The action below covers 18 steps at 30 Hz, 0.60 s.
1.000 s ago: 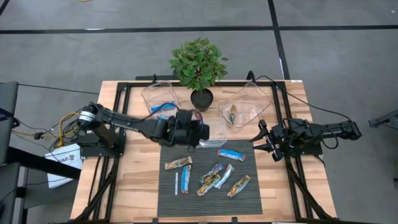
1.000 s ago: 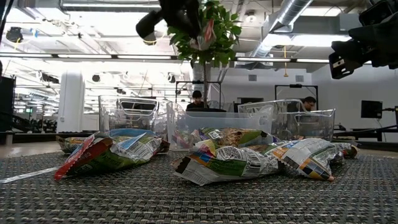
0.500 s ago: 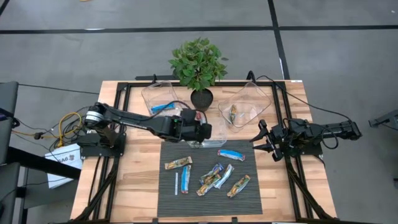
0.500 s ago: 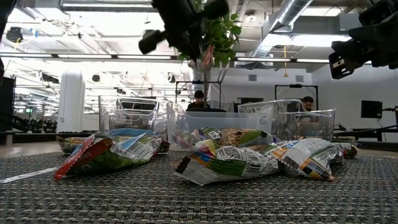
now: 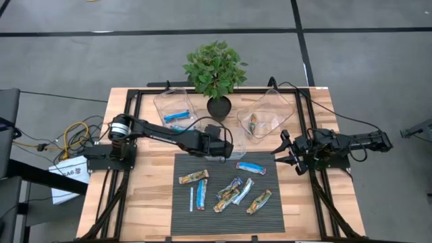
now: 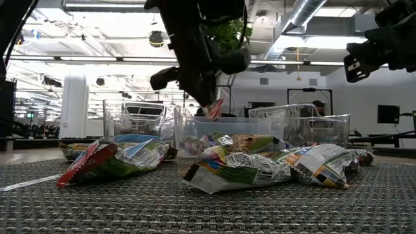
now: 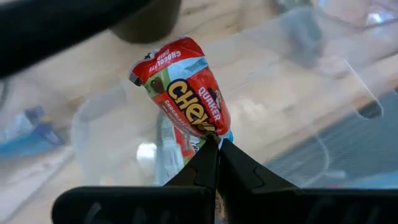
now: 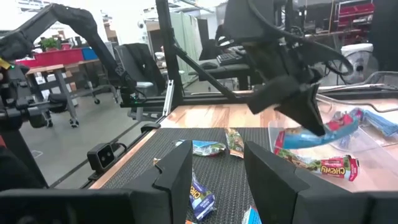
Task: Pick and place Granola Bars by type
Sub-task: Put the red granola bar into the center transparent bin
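Left pincer [image 7: 214,144] grips one red bar [image 7: 183,84]; right pincer [image 8: 214,163] open; several bars on mat [image 5: 182,216].

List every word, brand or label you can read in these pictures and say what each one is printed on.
"QUAKER": red bar pinched in the shut left gripper, over a clear tub.
"CHEWY", last letter cut off: same red bar.
"CHOCOLATE CHIP", small, partly legible: top edge of that bar.
"CHEWY": red bar lying in the tub, right wrist view.
Wrappers on the mat, seen from above and at table height: print too small or blurred.
Paper beside the table: unreadable.
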### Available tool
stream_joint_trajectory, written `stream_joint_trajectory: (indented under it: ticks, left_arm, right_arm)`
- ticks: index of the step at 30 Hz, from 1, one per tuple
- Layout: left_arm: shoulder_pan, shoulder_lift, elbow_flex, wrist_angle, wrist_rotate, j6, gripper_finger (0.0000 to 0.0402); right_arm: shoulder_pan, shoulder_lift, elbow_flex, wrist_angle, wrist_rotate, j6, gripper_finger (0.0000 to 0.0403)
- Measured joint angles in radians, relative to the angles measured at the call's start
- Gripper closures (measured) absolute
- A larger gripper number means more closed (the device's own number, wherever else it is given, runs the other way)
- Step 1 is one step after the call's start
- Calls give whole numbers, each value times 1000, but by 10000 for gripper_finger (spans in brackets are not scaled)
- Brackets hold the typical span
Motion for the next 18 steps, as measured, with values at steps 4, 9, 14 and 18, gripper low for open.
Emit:
stream_joint_trajectory:
  ticks: [4,9,14,18]
  left_arm:
    - [2,17,0,24,12,8,401]
    - [2,19,0,44,31,14,400]
    - [12,19,0,44,61,14,364]
    - [10,19,0,45,61,14,321]
  right_arm:
    - [0,0,0,-1,0,0,266]
    - [0,-1,0,-3,1,0,266]
    - [0,-3,0,-3,0,0,264]
    - [0,-3,0,-3,1,0,265]
